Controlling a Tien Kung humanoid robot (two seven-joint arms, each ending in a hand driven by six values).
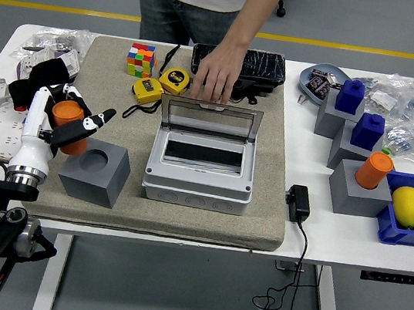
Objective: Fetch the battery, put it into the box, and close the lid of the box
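My left hand [68,120] is shut on an orange cylindrical battery [67,122], held just above the mat, up and left of the grey block [95,175] whose round socket stands empty. The grey box [200,171] sits mid-mat with its clear lid [210,116] raised upright. A person at the far side holds a hand [217,75] just behind the lid. A second orange battery [374,170] stands in a grey block at the right. My right arm is out of view but for the gripper tip at the bottom right corner.
Two yellow tape measures [161,84], a Rubik's cube [140,60] and a black case [247,66] lie behind the box. Blue-topped grey blocks [350,118], a lemon [408,206] in a blue bin and a black adapter [298,203] crowd the right side. A black cloth [41,76] lies at left.
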